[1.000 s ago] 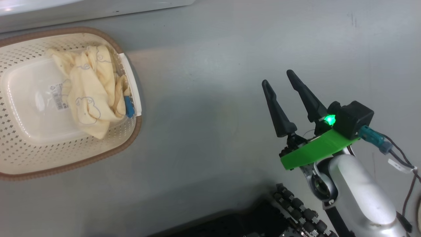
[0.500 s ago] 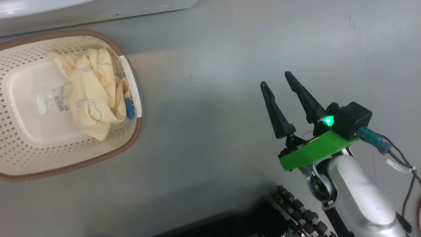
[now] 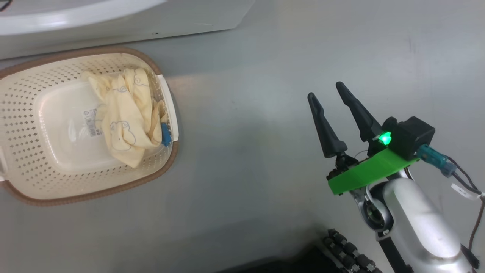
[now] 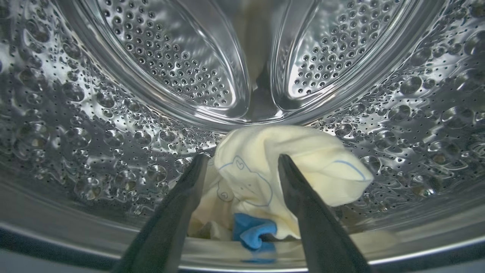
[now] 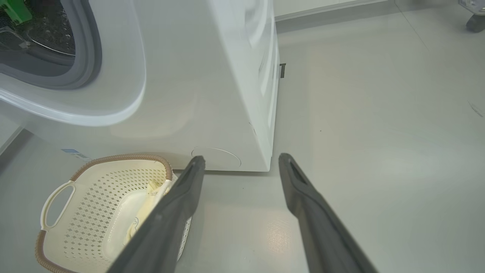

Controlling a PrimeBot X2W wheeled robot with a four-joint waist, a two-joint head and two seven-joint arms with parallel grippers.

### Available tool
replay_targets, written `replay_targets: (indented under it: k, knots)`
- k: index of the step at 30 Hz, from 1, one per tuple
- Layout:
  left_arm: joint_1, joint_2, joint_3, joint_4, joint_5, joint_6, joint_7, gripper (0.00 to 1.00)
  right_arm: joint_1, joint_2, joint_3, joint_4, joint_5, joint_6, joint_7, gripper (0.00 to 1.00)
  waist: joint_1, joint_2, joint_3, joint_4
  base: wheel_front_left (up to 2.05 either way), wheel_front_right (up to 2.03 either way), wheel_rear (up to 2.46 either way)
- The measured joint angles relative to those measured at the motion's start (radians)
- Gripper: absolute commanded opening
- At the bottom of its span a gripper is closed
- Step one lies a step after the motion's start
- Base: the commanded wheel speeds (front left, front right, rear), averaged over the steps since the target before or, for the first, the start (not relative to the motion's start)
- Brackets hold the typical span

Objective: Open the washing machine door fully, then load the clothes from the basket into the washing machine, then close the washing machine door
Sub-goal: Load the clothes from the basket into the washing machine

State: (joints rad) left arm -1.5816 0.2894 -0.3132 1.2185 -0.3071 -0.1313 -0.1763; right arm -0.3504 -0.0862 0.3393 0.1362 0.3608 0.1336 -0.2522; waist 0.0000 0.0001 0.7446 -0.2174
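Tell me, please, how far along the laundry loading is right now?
Done: a yellow garment and a blue piece lie in the drum. In hand: the left gripper stands open by them, holding nothing. Left: more yellow clothes lie in the basket, the right gripper hangs open above the floor, and the door has yet to be closed.

Logged right gripper (image 3: 324,89) at lower right of head view: dark fingers parted, pointing up and leaning slightly left. Mounted on green wrist plate (image 3: 367,170), with black camera block (image 3: 411,137) beside it, green light lit; pale silver forearm (image 3: 416,223) running down to the bottom right corner. Logged left gripper (image 4: 243,156) in its own wrist view: both fingers spread wide, tips level.
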Motion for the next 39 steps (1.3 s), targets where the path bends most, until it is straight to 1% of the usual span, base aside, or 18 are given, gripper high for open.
replay_targets:
  k: [8, 27, 33, 39]
  knots:
    - [0.092, -0.053, -0.014, 0.018, -0.041, 0.0, -0.022, 1.0, -0.001, -0.008, -0.014, 0.005, 0.0, 0.0, 0.0, 1.0, 0.0, 0.0, -0.06, 0.027, 0.0, 0.0, 0.0]
    - [0.325, -0.102, -0.072, -0.009, -0.163, 0.0, -0.049, 1.0, 0.011, -0.021, -0.061, 0.027, 0.007, 0.0, 0.0, 1.0, 0.0, 0.0, -0.202, 0.104, 0.0, 0.0, 0.0]
    - [0.43, -0.115, -0.078, -0.056, -0.204, 0.0, -0.058, 1.0, 0.05, -0.027, -0.071, 0.038, 0.007, 0.0, 0.0, 1.0, 0.0, 0.0, -0.269, 0.125, 0.0, 0.0, 0.0]
    - [0.598, -0.113, -0.082, -0.14, -0.239, 0.0, -0.07, 1.0, 0.105, -0.036, -0.079, 0.046, 0.008, 0.0, 0.0, 1.0, 0.0, 0.0, -0.358, 0.137, 0.0, 0.0, 0.0]
